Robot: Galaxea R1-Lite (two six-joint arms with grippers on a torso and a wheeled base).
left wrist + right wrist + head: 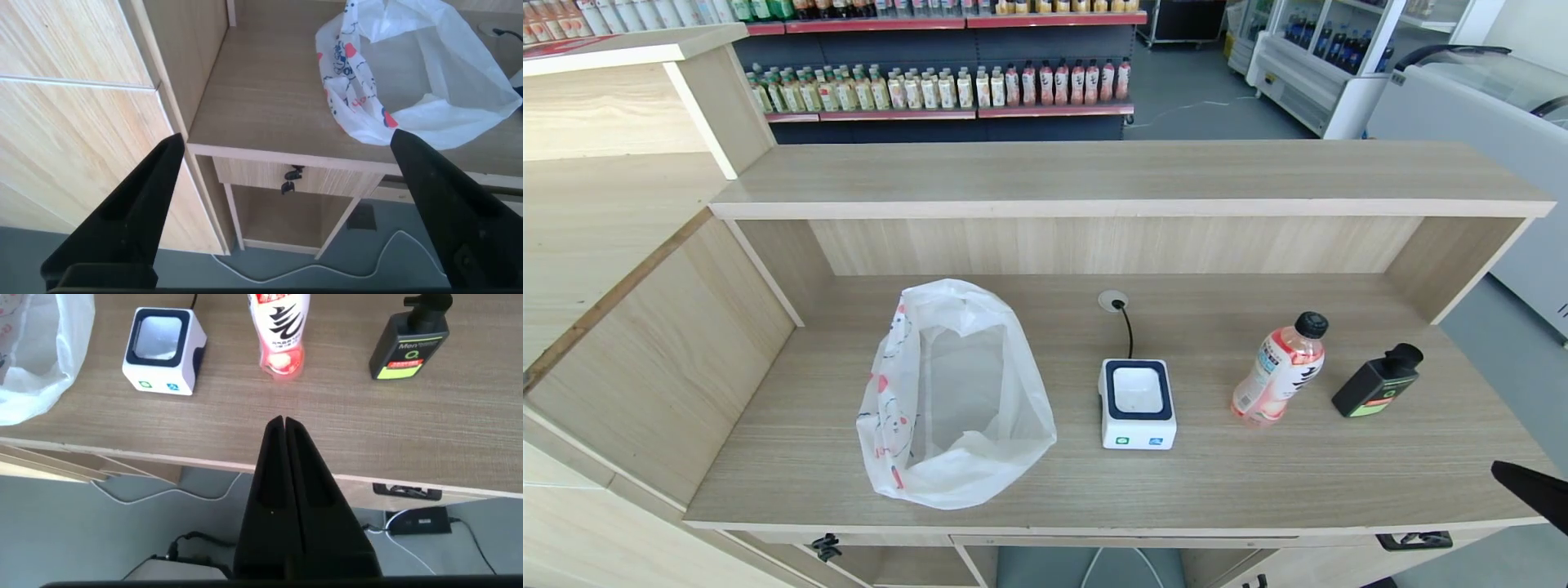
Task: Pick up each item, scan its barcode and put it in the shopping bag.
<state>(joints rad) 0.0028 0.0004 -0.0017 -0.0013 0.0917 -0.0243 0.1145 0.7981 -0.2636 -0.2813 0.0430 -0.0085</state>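
Your right hand (282,420) is closed, left hand (286,137) open. The pink bottle (1278,371) stands upright on the table (1258,482) near the scanner (1137,403); approaching closed may knock it over.

On the bench (1258,482) four things are set in a row. The bag (886,392) is placed at the left, upright with its mouth open upward. The scanner (1137,403) is found just right of it, near the middle, and a cable (1128,331) is led from its back to a port (1112,300) in the bench behind it. The bottle (1278,371) is stood further right, and the dispenser (1376,382) is set rightmost, near the bottle but apart from it. A raised ledge (1127,175) is seen behind the bench, with store shelves (947,110) beyond.
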